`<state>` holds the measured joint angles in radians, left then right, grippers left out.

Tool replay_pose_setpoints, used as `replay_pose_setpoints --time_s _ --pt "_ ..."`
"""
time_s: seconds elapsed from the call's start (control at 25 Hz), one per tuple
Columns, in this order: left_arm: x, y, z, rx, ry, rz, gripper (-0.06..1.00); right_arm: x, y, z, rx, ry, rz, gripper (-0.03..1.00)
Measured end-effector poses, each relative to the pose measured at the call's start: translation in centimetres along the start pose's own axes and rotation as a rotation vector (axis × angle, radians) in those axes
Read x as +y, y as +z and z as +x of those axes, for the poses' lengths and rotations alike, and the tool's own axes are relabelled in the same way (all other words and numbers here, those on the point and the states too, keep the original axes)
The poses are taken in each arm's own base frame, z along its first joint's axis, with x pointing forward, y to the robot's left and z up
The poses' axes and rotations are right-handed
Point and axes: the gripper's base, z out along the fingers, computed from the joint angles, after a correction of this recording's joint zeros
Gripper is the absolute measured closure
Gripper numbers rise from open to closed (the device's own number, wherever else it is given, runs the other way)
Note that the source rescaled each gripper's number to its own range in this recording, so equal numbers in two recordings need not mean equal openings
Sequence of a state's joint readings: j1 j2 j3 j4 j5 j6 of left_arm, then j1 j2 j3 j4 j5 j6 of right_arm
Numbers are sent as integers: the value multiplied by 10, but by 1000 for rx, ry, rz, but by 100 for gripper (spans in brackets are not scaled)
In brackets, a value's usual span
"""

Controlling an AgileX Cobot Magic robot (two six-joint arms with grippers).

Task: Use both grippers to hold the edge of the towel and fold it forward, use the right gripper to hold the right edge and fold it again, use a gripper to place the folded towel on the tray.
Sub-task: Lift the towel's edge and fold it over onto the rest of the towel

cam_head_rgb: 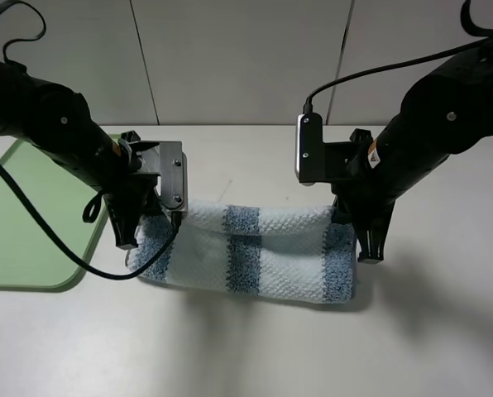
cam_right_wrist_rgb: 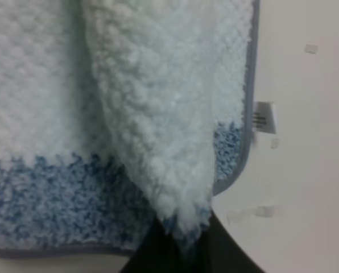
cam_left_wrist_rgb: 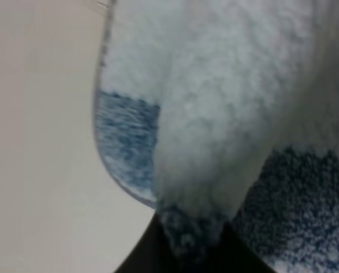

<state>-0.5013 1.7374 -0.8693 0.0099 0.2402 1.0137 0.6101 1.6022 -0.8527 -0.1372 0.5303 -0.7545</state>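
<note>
Nearest the high camera is bare table (cam_head_rgb: 246, 347), and just beyond it the towel (cam_head_rgb: 251, 252) lies to the right of the tray (cam_head_rgb: 23, 240), not touching it. Its long axis runs left to right between the 2 arms, and its blue-grey stripes run front to back. The left gripper (cam_head_rgb: 129, 236) and the right gripper (cam_head_rgb: 369, 248) point down at its 2 ends, where the cloth rises in a doubled layer.

Seen from the left wrist, the left gripper (cam_left_wrist_rgb: 189, 250) is clamped on a bunched tuft of towel (cam_left_wrist_rgb: 226, 114), which drapes away over a lower layer edged by the grey hem (cam_left_wrist_rgb: 101, 142).

Seen from the right wrist, the right gripper (cam_right_wrist_rgb: 181, 250) is likewise closed on a small tuft of towel (cam_right_wrist_rgb: 147, 114). The hem (cam_right_wrist_rgb: 250, 114) and a white tag (cam_right_wrist_rgb: 264, 118) lie flat on the table beside it.

Both pinches look shallow, so a corner may slip free under the cloth's weight. If the 2 arms travel unevenly, the fold would probably land skewed, with the hems out of line.
</note>
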Motion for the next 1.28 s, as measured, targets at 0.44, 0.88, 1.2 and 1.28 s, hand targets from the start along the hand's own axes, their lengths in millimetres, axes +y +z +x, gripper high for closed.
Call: replay_pose_setpoints --time_s 0.44,0.88,1.2,1.28 --pt "1 0 -1 -7 -1 -10 77 -2 2 2 26 18 19 76" --pt "7 0 -5 -52 -22 -81 -5 -6 1 8 83 92 74 -3" --pt "7 -10 -4 -46 -75 -69 -5 -7 1 8 84 91 75 -3" --pt "7 -23 -4 -52 -129 -74 -5 -7 1 8 82 95 75 -3"
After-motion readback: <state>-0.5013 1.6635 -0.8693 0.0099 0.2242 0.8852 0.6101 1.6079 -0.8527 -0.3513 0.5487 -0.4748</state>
